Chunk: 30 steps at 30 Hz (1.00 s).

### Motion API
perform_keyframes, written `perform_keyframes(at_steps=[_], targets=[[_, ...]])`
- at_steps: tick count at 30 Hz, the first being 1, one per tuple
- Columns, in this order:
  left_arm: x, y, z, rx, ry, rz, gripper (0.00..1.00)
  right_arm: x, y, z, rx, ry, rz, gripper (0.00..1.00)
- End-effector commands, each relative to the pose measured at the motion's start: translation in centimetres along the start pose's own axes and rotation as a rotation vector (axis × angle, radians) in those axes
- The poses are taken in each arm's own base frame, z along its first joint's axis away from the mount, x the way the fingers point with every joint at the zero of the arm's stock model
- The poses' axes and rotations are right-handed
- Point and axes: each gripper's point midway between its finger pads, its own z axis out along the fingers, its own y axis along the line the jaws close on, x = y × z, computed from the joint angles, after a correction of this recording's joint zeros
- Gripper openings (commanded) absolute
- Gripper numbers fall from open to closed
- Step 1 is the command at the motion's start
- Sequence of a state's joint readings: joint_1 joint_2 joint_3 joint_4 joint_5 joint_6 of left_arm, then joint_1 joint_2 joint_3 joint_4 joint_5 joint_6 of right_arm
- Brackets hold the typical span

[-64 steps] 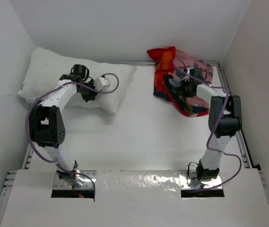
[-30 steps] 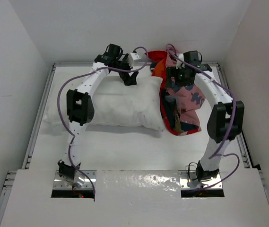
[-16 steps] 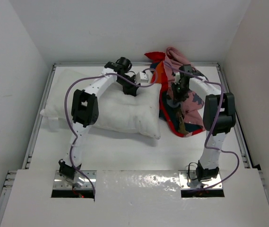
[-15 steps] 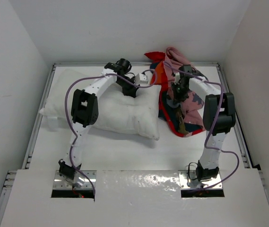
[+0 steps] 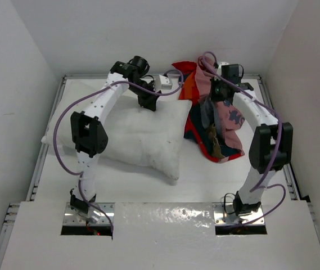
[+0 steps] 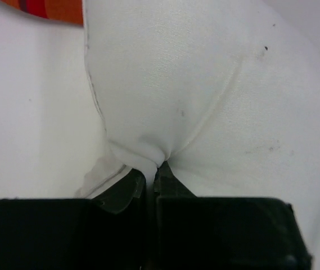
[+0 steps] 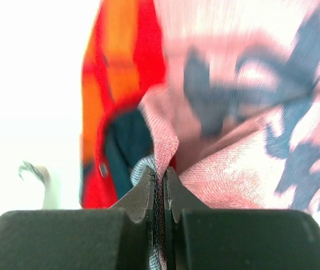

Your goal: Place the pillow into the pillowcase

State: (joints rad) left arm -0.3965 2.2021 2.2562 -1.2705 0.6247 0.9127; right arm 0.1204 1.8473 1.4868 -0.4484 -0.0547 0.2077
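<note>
The white pillow [image 5: 137, 132] lies across the left and middle of the table, its right end beside the pillowcase. My left gripper [image 5: 148, 101] is shut on a pinch of the pillow's fabric near its far edge; the left wrist view shows the pillow [image 6: 204, 95] bunched between the closed left gripper [image 6: 150, 171]. The red pillowcase [image 5: 216, 121], faded pink inside, hangs crumpled at the back right. My right gripper [image 5: 215, 93] is shut on its upper edge and holds it lifted; in the right wrist view the pillowcase [image 7: 233, 140] is clamped in the right gripper [image 7: 158, 174].
White walls close in the table on the left, back and right. A metal rail [image 5: 39, 169] runs along the left edge and another [image 5: 286, 163] along the right. Purple cables loop over both arms near the back wall.
The left arm has dragged the pillow from the back left toward the pillowcase. The right arm has lifted the pillowcase's edge higher, so more pink inside shows.
</note>
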Motion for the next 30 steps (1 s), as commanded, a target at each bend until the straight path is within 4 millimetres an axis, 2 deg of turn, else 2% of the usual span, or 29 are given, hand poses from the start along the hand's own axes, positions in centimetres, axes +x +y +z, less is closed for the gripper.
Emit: perform_keyframes(at_steps=[1,5,7,9,10,12,15,17,19,20,21,22,23,24,27,29,30], targets=[[-2.6,-3.1,-2.0,0.023,-0.041,0.008,0.0,-7.6,1.4,-2.7,-0.042,-0.289,0.068,0.0],[-3.4,-5.0,0.0,0.083,-0.04,0.016,0.0,-9.6,3.2,-4.0,-0.097,-0.36,0.092,0.0],[-4.3,-4.8,1.3,0.074,-0.064,0.018,0.0,-10.2,4.4,-4.8,-0.132,-0.377,0.069,0.0],[-5.9,-3.5,2.2,0.027,-0.127,-0.023,0.0,-10.1,6.0,-5.3,-0.158,-0.369,0.04,0.0],[-5.9,-2.9,2.9,0.01,-0.136,-0.063,0.0,-10.2,6.6,-6.1,-0.169,-0.378,0.028,0.0],[-7.9,-1.3,3.3,-0.037,-0.209,-0.124,0.0,-9.1,7.7,-6.3,-0.186,-0.367,0.007,0.0],[-10.2,-0.1,3.6,-0.07,-0.279,-0.189,0.0,-7.9,9.0,-6.5,-0.211,-0.357,-0.018,0.0],[-10.8,1.4,3.6,-0.137,-0.305,-0.239,0.0,-6.9,9.8,-6.4,-0.224,-0.322,-0.023,0.0],[-9.9,3.6,3.8,-0.226,-0.297,-0.317,0.0,-5.7,10.5,-6.5,-0.235,-0.29,-0.016,0.0],[-9.8,5.2,3.6,-0.279,-0.317,-0.347,0.0,-5.4,10.7,-7.3,-0.241,-0.291,-0.016,0.0],[-8.6,7.7,2.5,-0.362,-0.325,-0.403,0.0,-5.0,10.8,-7.6,-0.243,-0.288,-0.016,0.0],[-8.0,9.1,1.9,-0.401,-0.345,-0.483,0.0,-3.8,10.9,-7.6,-0.246,-0.267,-0.007,0.0],[-7.5,10.6,1.2,-0.454,-0.363,-0.521,0.0,-3.7,10.9,-8.8,-0.254,-0.275,-0.004,0.0],[-6.1,12.5,0.1,-0.526,-0.363,-0.567,0.0,-3.3,11.1,-9.3,-0.26,-0.267,-0.003,0.0],[-5.2,13.9,-0.9,-0.558,-0.41,-0.616,0.0,-1.9,13.0,-10.3,-0.302,-0.226,-0.039,0.0],[-6.6,14.0,-1.0,-0.525,-0.498,-0.63,0.0,-1.2,14.3,-10.0,-0.325,-0.202,-0.064,0.0],[-7.1,13.6,-0.5,-0.48,-0.518,-0.616,0.0,-0.4,15.0,-8.7,-0.347,-0.162,-0.071,0.1]])
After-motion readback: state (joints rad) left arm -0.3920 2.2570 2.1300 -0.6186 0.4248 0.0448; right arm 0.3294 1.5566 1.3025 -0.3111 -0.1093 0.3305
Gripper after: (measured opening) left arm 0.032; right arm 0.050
